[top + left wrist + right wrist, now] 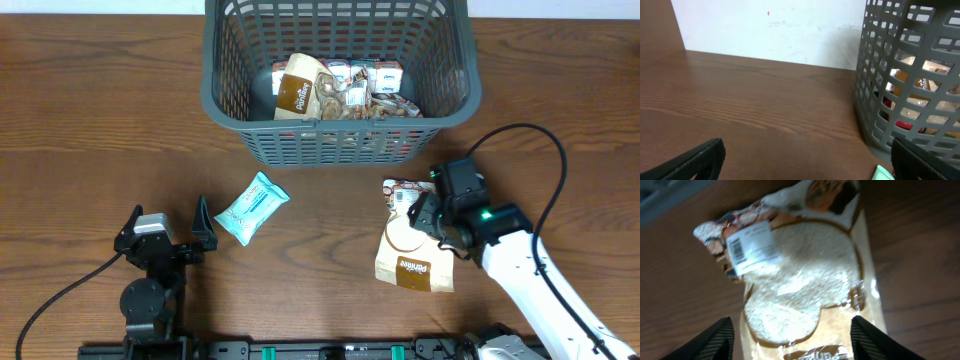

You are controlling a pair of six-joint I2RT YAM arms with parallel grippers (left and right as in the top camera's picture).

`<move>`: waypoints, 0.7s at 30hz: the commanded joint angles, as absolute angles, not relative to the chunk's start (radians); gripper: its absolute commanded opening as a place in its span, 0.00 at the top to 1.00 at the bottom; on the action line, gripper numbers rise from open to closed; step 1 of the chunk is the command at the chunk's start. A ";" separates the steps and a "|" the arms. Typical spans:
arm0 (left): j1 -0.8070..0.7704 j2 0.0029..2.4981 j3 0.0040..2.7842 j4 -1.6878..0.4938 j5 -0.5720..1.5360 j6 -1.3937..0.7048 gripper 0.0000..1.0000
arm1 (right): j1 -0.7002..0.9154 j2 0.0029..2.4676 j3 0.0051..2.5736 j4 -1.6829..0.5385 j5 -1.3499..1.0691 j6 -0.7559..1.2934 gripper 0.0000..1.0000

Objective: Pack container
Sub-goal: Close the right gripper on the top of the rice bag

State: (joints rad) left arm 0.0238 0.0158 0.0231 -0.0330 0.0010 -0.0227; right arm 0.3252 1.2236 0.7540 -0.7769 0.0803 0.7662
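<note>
**The right gripper [425, 215] is held part open over a brown pack [412, 245]; the basket [340, 148] is placed at the far side of the table [90, 120].**

In the right wrist view the two fingers [710, 342] are seen at either side of the brown pack, and nothing is gripped by them. This pack is laid flat (a barcode label is at its far end), near the basket's front right corner. Several snack packs [345, 88] are seen lying inside the basket. The left gripper [168, 230] is spread open and is empty, raised near the front edge. A teal pack [252, 207] is laid just beside its right finger, between it and the basket.
</note>
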 commanded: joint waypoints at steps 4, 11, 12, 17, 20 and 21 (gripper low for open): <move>0.023 0.010 0.005 -0.073 -0.007 -0.024 0.01 | 0.399 1.216 0.749 -0.787 0.170 0.943 0.41; 0.023 0.010 0.005 -0.073 -0.007 -0.024 0.01 | 0.400 1.216 0.749 -0.773 0.243 0.996 0.39; 0.023 0.010 0.005 -0.073 -0.007 -0.024 0.01 | 0.400 1.217 0.749 -0.769 0.247 1.005 0.39; 0.023 0.010 0.005 -0.073 -0.007 -0.024 0.01 | 0.401 1.245 0.748 -0.759 0.247 1.013 0.37; 0.023 0.010 0.005 -0.073 -0.007 -0.024 0.01 | 0.401 1.275 0.748 -0.759 0.217 0.985 0.36; 0.023 0.010 0.005 -0.073 -0.007 -0.024 0.01 | 0.401 1.291 0.748 -0.759 0.208 0.985 0.36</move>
